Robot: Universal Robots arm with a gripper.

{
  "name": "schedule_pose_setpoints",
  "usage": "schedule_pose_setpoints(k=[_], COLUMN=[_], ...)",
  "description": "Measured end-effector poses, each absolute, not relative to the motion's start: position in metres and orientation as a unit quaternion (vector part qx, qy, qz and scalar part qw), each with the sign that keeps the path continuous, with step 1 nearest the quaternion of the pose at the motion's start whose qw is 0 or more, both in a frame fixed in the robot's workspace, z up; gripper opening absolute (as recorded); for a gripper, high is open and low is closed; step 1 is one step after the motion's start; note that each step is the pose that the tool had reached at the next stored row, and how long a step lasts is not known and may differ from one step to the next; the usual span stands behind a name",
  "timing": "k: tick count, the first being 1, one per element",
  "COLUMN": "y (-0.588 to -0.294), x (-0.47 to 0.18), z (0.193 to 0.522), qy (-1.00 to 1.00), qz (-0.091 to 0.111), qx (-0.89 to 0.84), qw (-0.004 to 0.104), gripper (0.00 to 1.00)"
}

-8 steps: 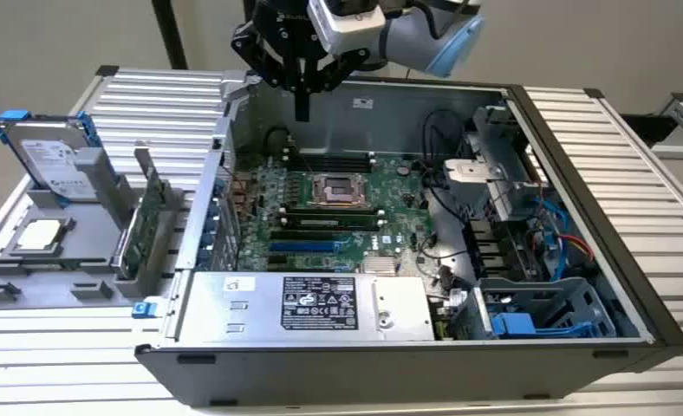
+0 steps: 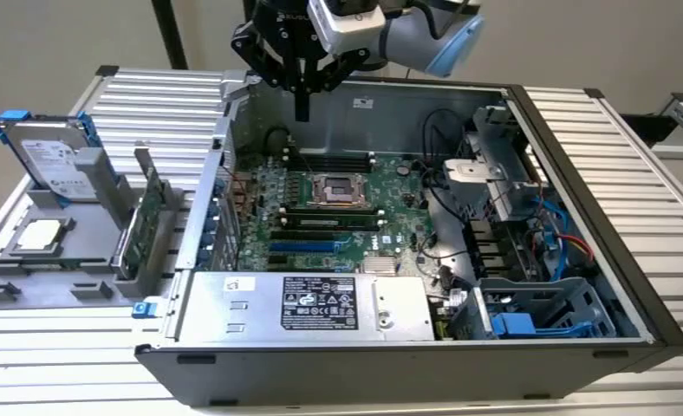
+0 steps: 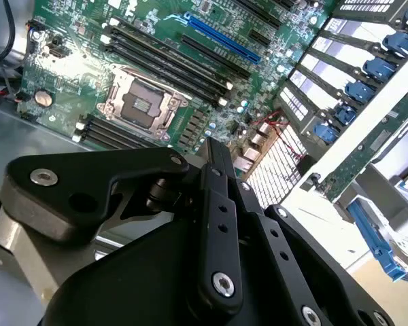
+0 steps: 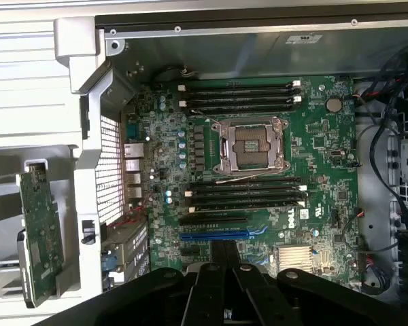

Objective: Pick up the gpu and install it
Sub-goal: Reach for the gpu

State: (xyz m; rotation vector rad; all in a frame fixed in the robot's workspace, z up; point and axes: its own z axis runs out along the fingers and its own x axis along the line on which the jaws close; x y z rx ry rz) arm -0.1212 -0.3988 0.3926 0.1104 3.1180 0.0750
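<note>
The gpu (image 2: 145, 217) is a thin green card standing on edge in a grey holder (image 2: 64, 277), outside the open computer case at the exterior view's left. In the first wrist view the gpu (image 4: 41, 238) shows its green board face beside the case's rear wall. My gripper (image 2: 303, 106) hangs above the back of the case, over the motherboard (image 2: 330, 208), well apart from the card. Its black fingers are shut together with nothing between them in both wrist views (image 4: 224, 247) (image 3: 216, 148). A long blue expansion slot (image 4: 214, 236) lies on the motherboard just beyond the fingertips.
A silver hard drive (image 2: 53, 165) with a blue frame stands in the holder behind the card, and a processor (image 2: 41, 234) lies flat beside it. Inside the case are the empty processor socket (image 4: 253, 145), memory slots (image 4: 245, 193), cables (image 2: 445, 147), the power supply (image 2: 307, 303) and a drive cage (image 2: 538, 303).
</note>
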Motion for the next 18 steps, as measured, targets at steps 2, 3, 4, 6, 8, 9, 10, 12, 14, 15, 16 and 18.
schedule_pose_setpoints(k=[2, 3, 4, 6, 8, 9, 10, 12, 14, 15, 16, 18], y=[-0.399, -0.399, -0.399, -0.399, -0.399, -0.399, -0.4, -0.4, -0.401, -0.402, -0.402, -0.404], x=[-0.121, -0.122, -0.122, -0.124, -0.126, -0.128, -0.129, -0.131, -0.133, -0.134, -0.135, -0.137], z=[0.393, 0.393, 0.393, 0.393, 0.393, 0.393, 0.393, 0.393, 0.393, 0.393, 0.393, 0.393], qy=[0.999, 0.999, 0.999, 0.999, 0.999, 0.999, 0.999, 0.999, 0.999, 0.999, 0.999, 0.999], qz=[0.024, 0.024, 0.024, 0.024, 0.024, 0.024, 0.024, 0.024, 0.024, 0.024, 0.024, 0.024], qx=[0.035, 0.035, 0.035, 0.035, 0.035, 0.035, 0.035, 0.035, 0.035, 0.035, 0.035, 0.035], qw=[0.011, 0.011, 0.011, 0.011, 0.011, 0.011, 0.011, 0.011, 0.011, 0.011, 0.011, 0.011], gripper=[0.0, 0.0, 0.0, 0.0, 0.0, 0.0, 0.0, 0.0, 0.0, 0.0, 0.0, 0.0])
